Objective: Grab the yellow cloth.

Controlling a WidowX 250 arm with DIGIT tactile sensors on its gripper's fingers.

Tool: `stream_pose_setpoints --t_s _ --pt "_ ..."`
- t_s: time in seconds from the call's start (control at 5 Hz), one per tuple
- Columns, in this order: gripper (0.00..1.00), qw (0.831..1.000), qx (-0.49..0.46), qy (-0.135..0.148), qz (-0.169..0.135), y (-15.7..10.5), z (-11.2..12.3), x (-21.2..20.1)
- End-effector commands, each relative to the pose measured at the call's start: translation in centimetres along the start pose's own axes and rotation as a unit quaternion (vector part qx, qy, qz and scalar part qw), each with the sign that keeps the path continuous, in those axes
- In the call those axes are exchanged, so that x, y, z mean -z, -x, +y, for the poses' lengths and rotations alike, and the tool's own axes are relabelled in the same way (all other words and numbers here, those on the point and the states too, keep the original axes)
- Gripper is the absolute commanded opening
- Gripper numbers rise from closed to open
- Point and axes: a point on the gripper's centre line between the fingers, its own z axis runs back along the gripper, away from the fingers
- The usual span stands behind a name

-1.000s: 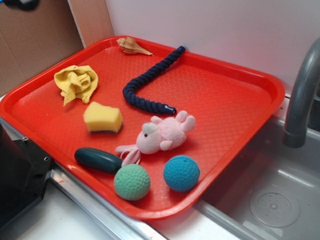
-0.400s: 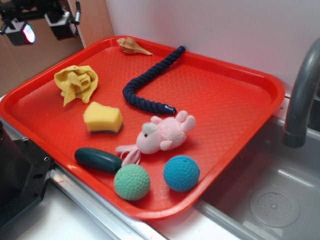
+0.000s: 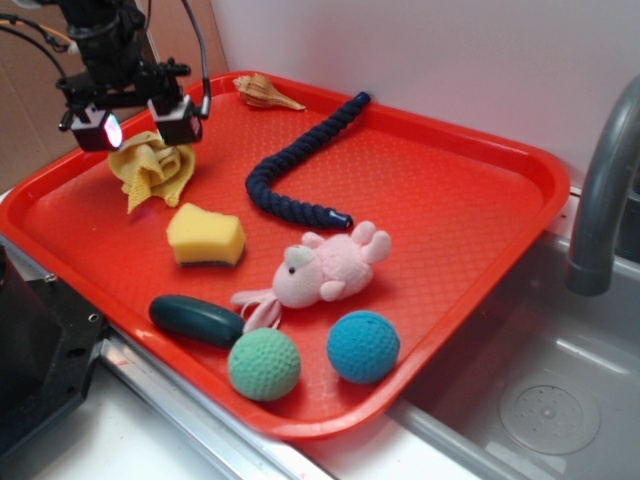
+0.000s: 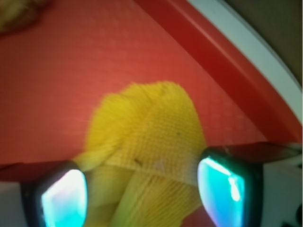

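The yellow cloth (image 3: 152, 166) lies crumpled at the back left of the red tray (image 3: 460, 200). My gripper (image 3: 138, 128) hangs right over it, open, with one finger on each side of the cloth. In the wrist view the cloth (image 4: 151, 142) fills the gap between my two fingertips (image 4: 64, 196), which stand wide apart and do not press it. The upper part of the cloth is hidden by the gripper in the exterior view.
A yellow sponge (image 3: 206, 236) lies just in front of the cloth. On the tray are also a dark blue rope (image 3: 290, 170), a shell (image 3: 262, 92), a pink plush toy (image 3: 325, 268), a dark teal oblong (image 3: 195, 320), a green ball (image 3: 264, 364) and a blue ball (image 3: 363, 346). A sink (image 3: 545, 400) and faucet (image 3: 605, 190) are right.
My gripper has come into view from the upper left and dropped down over the yellow cloth. The cloth and the other things have not moved.
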Motion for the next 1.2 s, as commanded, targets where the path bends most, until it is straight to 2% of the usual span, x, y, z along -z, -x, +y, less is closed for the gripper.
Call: stream_pose_setpoints --t_s 0.0,0.2,0.4,0.6,0.8,1.0 --pt "0.0 0.998 0.021 -0.064 0.014 1.2 2.0 0.9" --pt "0.0 0.998 0.018 -0.057 -0.015 1.1 2.7 -2.5" --pt "0.0 0.997 0.044 -0.052 -0.025 1.0 2.7 -6.8" --pt "0.0 0.996 0.082 -0.023 -0.039 1.2 1.3 -11.9" --pt "0.0 0.991 0.122 -0.009 -0.053 2.5 0.4 -15.8" --pt "1.0 0.992 0.113 0.011 -0.046 2.4 1.0 -15.0"
